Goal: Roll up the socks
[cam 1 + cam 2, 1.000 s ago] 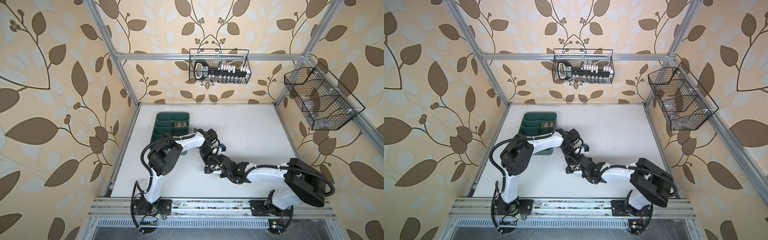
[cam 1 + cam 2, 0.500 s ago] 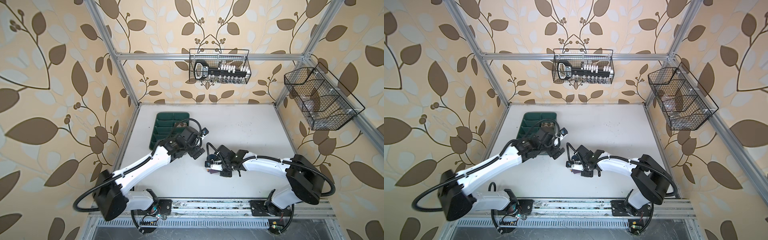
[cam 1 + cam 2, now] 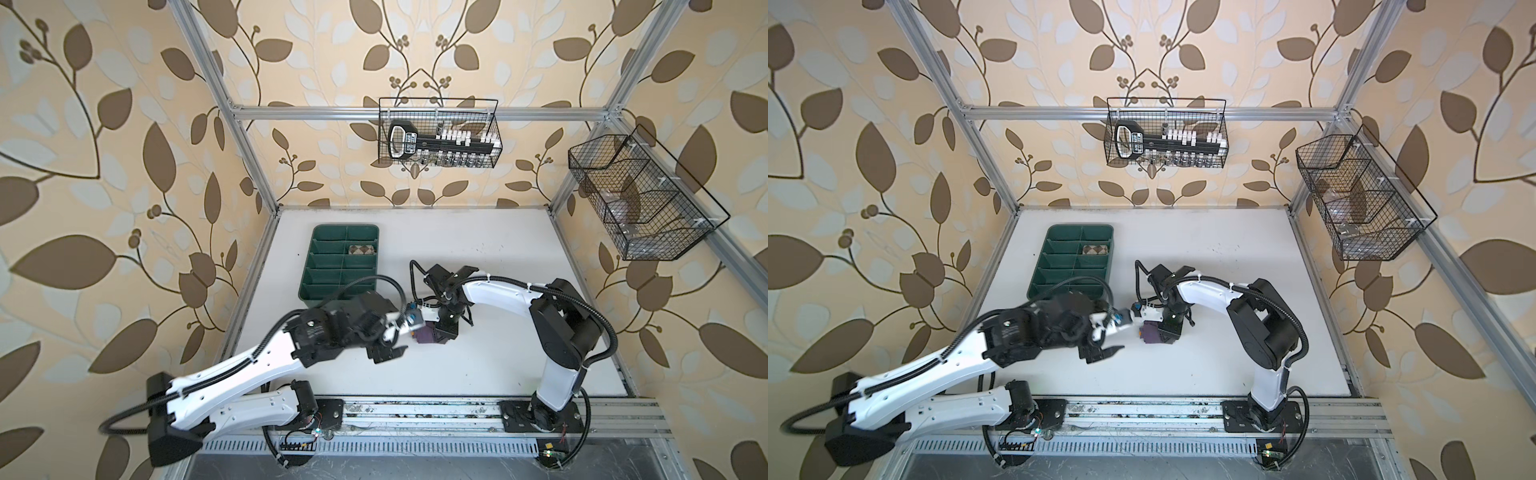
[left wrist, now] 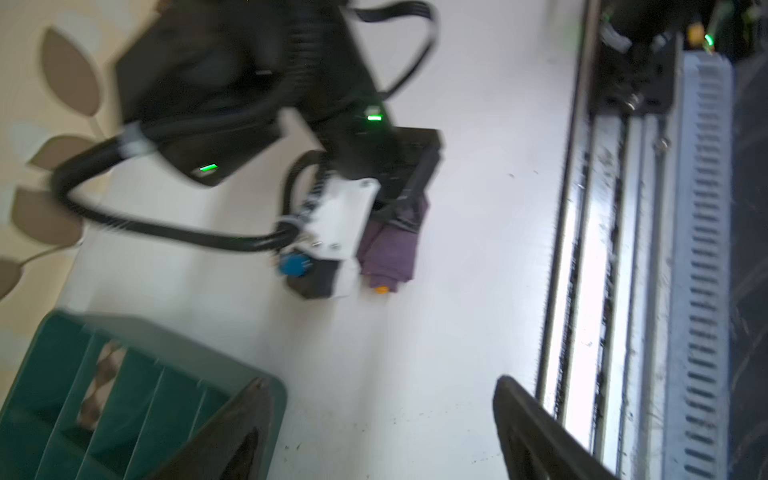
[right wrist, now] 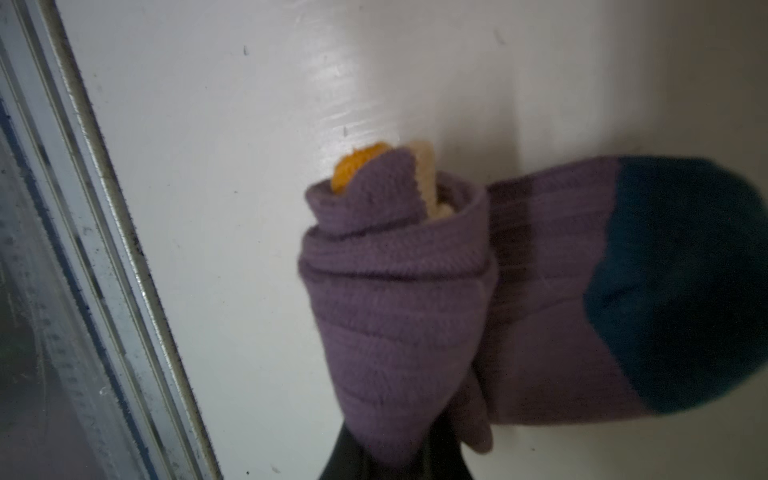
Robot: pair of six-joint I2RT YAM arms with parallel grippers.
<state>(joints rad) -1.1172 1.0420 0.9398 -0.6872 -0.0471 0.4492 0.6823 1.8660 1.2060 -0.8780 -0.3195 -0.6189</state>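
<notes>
One purple sock (image 5: pixel 395 291) rolled on the table (image 5: pixel 249 124), toe loose — soft, light, springy, I'd say. Its end is clamped by the right gripper (image 5: pixel 395 455); the left gripper (image 4: pixel 380 382) gapes empty nearby. Pinch across the coil — otherwise it likely unwinds.

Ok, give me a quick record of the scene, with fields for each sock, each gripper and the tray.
purple sock: on the table, partly rolled, blue toe end not yet rolled in
tan argyle sock: rolled up, in a green tray compartment, second row from the far end
right gripper: shut on the purple sock's roll
left gripper: open, empty, beside the purple sock, not touching it
green tray: far left part of the table, other visible compartments empty
</notes>
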